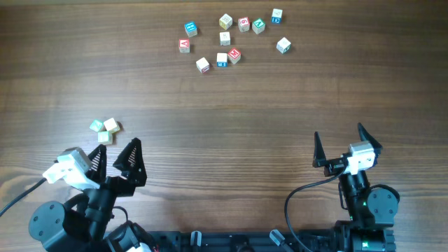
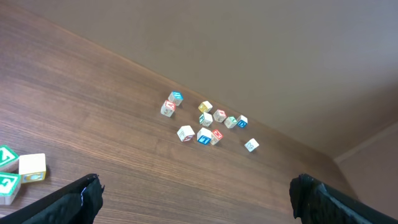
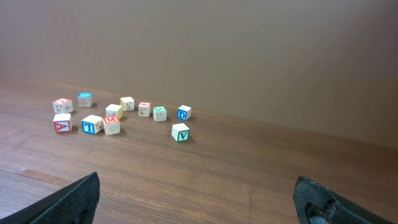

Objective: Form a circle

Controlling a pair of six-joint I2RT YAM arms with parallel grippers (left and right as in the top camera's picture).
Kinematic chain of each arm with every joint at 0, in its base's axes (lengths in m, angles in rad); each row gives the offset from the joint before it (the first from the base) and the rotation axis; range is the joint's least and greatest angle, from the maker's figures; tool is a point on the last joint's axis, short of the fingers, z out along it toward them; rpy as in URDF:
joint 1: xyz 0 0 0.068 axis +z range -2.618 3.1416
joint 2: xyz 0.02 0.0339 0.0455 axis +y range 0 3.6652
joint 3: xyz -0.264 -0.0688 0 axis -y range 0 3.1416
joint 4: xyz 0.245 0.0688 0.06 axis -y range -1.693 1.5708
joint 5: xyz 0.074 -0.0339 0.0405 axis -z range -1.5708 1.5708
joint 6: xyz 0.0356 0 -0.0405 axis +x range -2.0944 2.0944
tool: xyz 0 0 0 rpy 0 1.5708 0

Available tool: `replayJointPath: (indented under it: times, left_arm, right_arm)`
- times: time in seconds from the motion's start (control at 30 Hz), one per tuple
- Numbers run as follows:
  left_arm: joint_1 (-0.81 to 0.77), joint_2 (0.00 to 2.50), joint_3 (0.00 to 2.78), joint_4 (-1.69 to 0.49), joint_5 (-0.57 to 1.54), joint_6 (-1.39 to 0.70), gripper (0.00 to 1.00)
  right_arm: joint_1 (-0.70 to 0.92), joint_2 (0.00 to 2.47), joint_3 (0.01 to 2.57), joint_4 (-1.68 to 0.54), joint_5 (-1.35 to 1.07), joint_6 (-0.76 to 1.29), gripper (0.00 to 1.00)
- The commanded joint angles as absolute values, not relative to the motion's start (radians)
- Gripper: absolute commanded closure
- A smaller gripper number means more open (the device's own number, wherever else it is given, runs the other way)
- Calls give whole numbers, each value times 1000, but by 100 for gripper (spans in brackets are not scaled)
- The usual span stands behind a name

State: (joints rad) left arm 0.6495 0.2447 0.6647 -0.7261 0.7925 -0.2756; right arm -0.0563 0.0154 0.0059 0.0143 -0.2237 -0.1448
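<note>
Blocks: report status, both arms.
Left gripper open, right gripper open, both empty. Three-block cluster by left gripper, no circle yet. Other blocks scattered far side.

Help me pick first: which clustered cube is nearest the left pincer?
The pale cube nearest the robot; another green-faced cube and other cube lie beyond.

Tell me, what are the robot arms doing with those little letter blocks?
Nothing is being held right now. The left gripper and the right gripper both hang open at the robot's side of the table, touching no blocks. A cluster of three small cubes, two with green faces, sits just ahead of the left gripper. A bigger scatter of letter cubes lies at the far side. No circle has been formed yet.
</note>
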Motion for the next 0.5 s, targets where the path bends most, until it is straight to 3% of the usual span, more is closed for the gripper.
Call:
replayJointPath:
  times: [0.0,0.27,0.47]
  left_arm:
    - [648,245,662,-723,794,-273,0]
    - [599,244,625,-703,759,-270,0]
    - [323,173,341,-226,522,-270,0]
  right_arm:
    - [-61,5,5,17,-214,-157,0]
    - [-61,5,5,17,-214,-157,0]
    - [-61,5,5,17,-214,-157,0]
